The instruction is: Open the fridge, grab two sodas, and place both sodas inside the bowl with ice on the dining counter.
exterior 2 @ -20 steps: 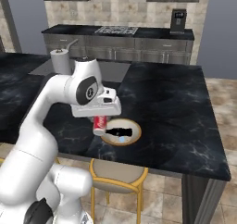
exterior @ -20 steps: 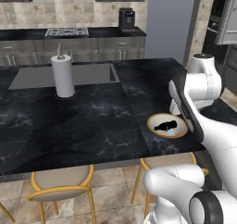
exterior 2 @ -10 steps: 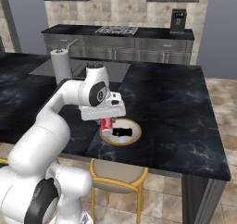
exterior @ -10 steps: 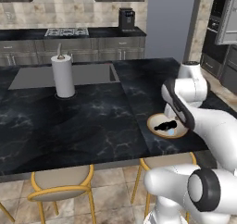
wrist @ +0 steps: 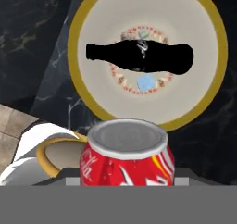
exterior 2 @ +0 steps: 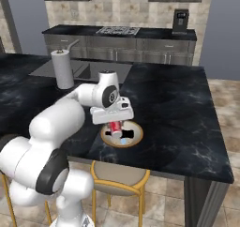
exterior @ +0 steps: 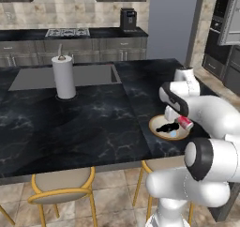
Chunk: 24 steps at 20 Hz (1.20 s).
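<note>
Just above bowl (wrist: pixel 83 121) rim, claw-held (exterior 2: pixel 116 126) red can (wrist: pixel 126 158), counter edge close.

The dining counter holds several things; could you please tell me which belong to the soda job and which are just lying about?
Job: can in the claw; bottle lying in the bowl; dining counter.
Lying about: paper towel roll; sink; stools; coffee maker; stove.

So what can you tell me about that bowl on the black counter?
The bowl is shallow and round, with a tan-yellow rim and a pale, smooth inside. It sits flat near the edge of the counter, above a stool. A dark bottle lies on its side across the middle, beside a pale blue ice cube. The end effector holds a red can just above the bowl's rim.
</note>
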{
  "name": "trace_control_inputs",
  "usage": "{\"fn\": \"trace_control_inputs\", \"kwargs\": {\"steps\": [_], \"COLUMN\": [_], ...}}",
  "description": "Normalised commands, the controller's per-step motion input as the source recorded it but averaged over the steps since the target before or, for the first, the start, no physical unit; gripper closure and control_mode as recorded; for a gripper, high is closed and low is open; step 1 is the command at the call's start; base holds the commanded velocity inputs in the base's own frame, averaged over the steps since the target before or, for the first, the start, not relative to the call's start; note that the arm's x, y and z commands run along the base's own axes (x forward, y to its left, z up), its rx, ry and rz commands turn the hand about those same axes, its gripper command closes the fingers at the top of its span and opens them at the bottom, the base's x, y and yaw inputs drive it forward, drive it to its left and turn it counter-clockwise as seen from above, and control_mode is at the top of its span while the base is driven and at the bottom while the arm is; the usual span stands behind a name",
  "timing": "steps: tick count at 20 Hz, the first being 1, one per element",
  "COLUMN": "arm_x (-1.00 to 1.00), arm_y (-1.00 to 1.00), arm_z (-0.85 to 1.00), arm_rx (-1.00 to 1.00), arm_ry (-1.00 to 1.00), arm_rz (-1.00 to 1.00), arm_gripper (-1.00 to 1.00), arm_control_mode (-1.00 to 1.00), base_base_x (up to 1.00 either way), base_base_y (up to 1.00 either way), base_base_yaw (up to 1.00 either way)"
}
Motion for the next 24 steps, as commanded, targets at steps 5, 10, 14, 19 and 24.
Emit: {"fn": "trace_control_inputs", "kwargs": {"steps": [5, 10, 14, 19, 24], "arm_x": [0.4, 0.3, 0.21, 0.09, 0.15], "arm_y": [-0.05, 0.0, 0.0, 0.0, -0.02], "arm_z": [-0.33, -0.32, -0.33, -0.32, -0.23], "arm_rx": [0.0, 0.0, 0.0, 0.0, 0.0], "arm_ry": [0.09, 0.08, 0.06, 0.02, 0.01], "arm_rz": [0.05, 0.03, 0.03, 0.03, 0.03], "arm_gripper": [1.0, 1.0, 1.0, 1.0, 1.0], "arm_control_mode": [-1.0, -1.0, -1.0, -1.0, -1.0], "base_base_x": [0.0, 0.0, 0.0, 0.0, 0.0], "base_base_y": [0.0, 0.0, 0.0, 0.0, 0.0], "base_base_yaw": [0.0, 0.0, 0.0, 0.0, 0.0]}}
